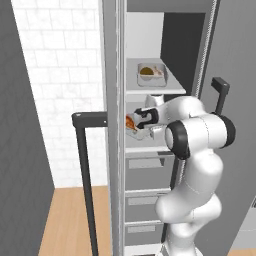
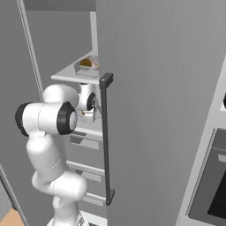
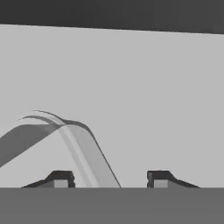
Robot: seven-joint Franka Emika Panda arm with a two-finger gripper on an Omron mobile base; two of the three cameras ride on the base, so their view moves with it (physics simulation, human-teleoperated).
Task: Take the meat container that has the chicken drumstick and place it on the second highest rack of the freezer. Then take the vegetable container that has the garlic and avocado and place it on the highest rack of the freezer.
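Observation:
The freezer (image 1: 150, 149) stands open. On its second-highest rack sits the meat container (image 1: 135, 132), with the orange-brown chicken drumstick (image 1: 129, 121) showing at its left end. My gripper (image 1: 136, 125) reaches onto that rack at the container. In the hand view my gripper (image 3: 110, 179) has its fingertips (image 3: 61, 178) well apart, with the container's curved clear rim (image 3: 81, 140) running down between them near the left one. The vegetable container (image 1: 151, 75) with the dark avocado (image 1: 146, 71) and pale garlic (image 1: 158, 73) rests on the highest rack (image 2: 73, 76).
The freezer door (image 2: 159, 110), with its long black bar handle (image 2: 105, 137), is swung open on the right, close beside my arm. Grey drawers (image 1: 145, 200) sit below the racks. A black bar frame (image 1: 85, 165) stands left of the cabinet before a white tiled wall.

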